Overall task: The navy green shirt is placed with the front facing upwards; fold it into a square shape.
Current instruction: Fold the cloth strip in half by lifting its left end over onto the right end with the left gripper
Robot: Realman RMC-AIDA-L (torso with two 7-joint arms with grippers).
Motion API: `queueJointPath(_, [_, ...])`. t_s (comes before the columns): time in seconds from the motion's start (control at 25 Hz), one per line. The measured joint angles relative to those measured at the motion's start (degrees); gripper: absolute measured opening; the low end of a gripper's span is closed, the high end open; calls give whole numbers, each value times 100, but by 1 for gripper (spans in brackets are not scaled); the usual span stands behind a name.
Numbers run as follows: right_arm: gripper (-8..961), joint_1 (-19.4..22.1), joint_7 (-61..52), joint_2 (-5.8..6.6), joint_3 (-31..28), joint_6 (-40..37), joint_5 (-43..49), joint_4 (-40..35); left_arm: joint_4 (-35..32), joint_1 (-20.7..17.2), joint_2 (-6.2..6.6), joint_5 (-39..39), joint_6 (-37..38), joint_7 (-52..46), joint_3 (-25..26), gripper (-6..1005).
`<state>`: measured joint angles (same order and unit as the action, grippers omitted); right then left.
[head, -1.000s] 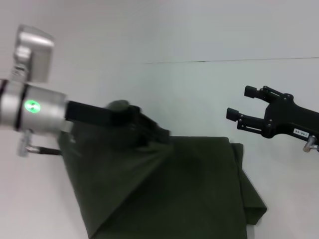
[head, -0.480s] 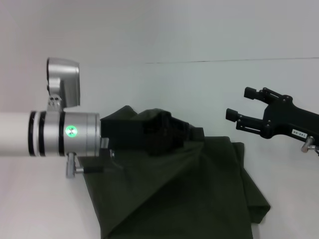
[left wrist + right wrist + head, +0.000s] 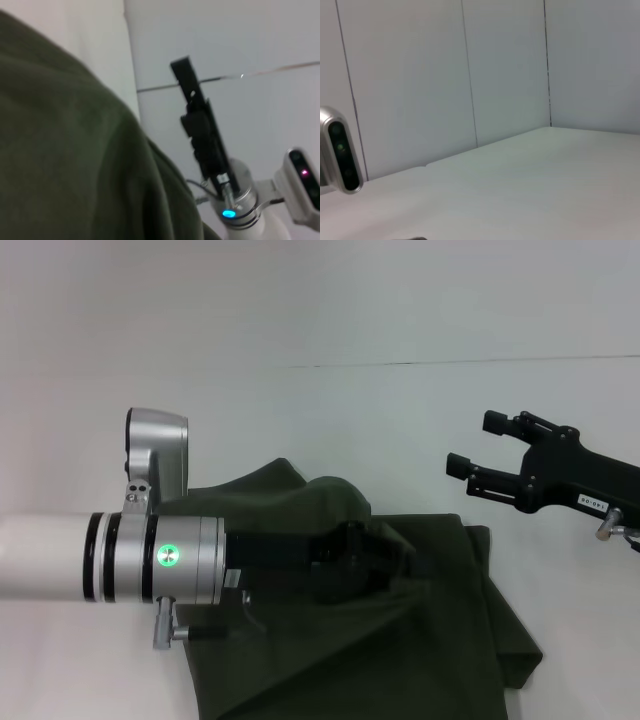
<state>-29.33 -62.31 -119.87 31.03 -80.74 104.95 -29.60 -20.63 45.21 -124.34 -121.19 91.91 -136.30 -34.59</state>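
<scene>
From the head we look forward and down on the tabletop (image 3: pixel 420 440). Our left wrist camera sits very close against the navy green shirt (image 3: pixel 65 150) and faces the right end effector (image 3: pixel 187 80), which the head view shares. Our right wrist camera seems to face the wall (image 3: pixel 470 65).

The navy green shirt (image 3: pixel 400 640) is matt, soft woven cloth lying creased on the smooth, faintly sheened white table (image 3: pixel 330 430), while above it the left gripper (image 3: pixel 365 560) and, beside the shirt, the right gripper (image 3: pixel 480 455) look like matt black plastic on brushed silver metal wrists.
</scene>
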Motion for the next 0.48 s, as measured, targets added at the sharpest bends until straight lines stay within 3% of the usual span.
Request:
queueJointPath(0.24, [899,-4,0,0,0,7,-2,13,15,-160,-1,8,131,174,-43,99])
queueJointPath(0.48, [899,-9,-1,0,0,42,-2,67,126,-207,-1,61,478,582,-43,230])
